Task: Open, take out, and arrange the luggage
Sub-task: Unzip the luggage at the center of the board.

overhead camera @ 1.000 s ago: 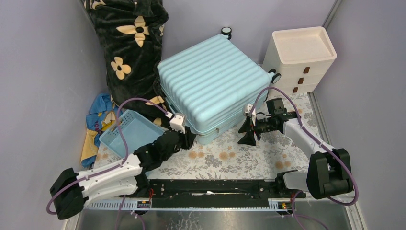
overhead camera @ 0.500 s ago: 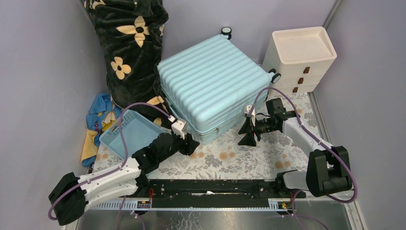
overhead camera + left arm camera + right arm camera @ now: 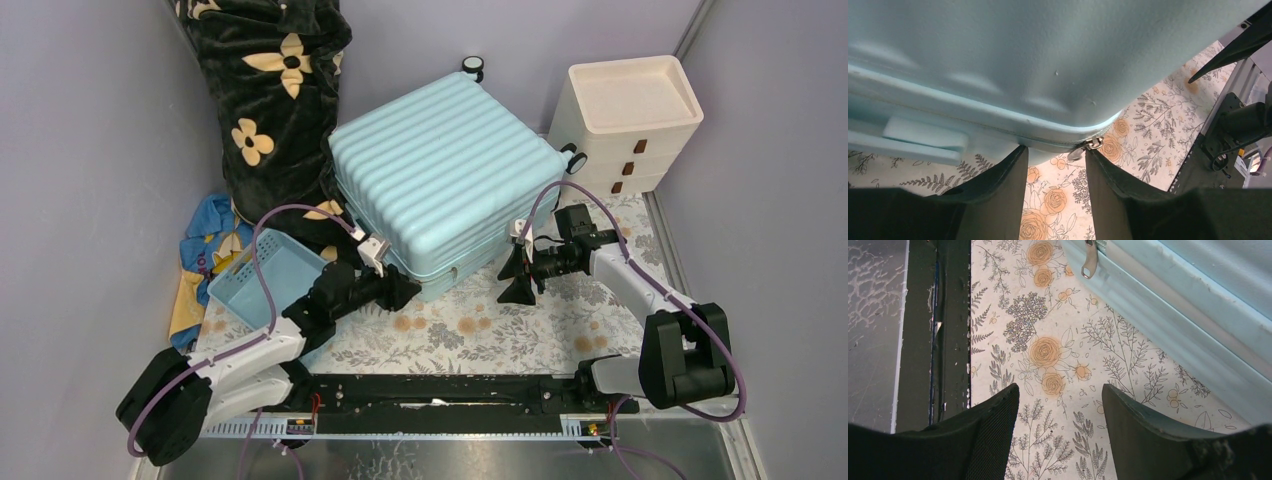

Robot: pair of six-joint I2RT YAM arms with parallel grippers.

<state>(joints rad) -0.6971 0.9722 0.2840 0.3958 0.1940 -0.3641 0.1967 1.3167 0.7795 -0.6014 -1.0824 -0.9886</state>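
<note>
The luggage (image 3: 440, 175), a pale aqua ribbed hard-shell suitcase, lies flat and closed on the floral mat. My left gripper (image 3: 402, 288) sits at its near-left corner. In the left wrist view the shell (image 3: 998, 60) fills the top. The left gripper (image 3: 1055, 150) is open just under the zipper seam. A silver zipper pull (image 3: 1079, 152) hangs by the right finger's tip, and nothing is between the fingers. My right gripper (image 3: 516, 276) hovers open over the mat by the luggage's near-right side (image 3: 1198, 315). The right gripper (image 3: 1060, 387) holds nothing, and a second zipper pull (image 3: 1090, 260) hangs ahead.
A small blue basket (image 3: 262, 275) stands left of my left arm, with a blue-yellow cloth (image 3: 205, 250) beside it. A black floral blanket (image 3: 275, 90) leans at the back left. A cream drawer unit (image 3: 630, 120) stands at the back right. A black rail (image 3: 440, 390) runs along the near edge.
My left arm has swung, carrying its gripper a little right and back up to the suitcase's corner, and its jaws stand wider than a second ago. The right arm has not moved.
</note>
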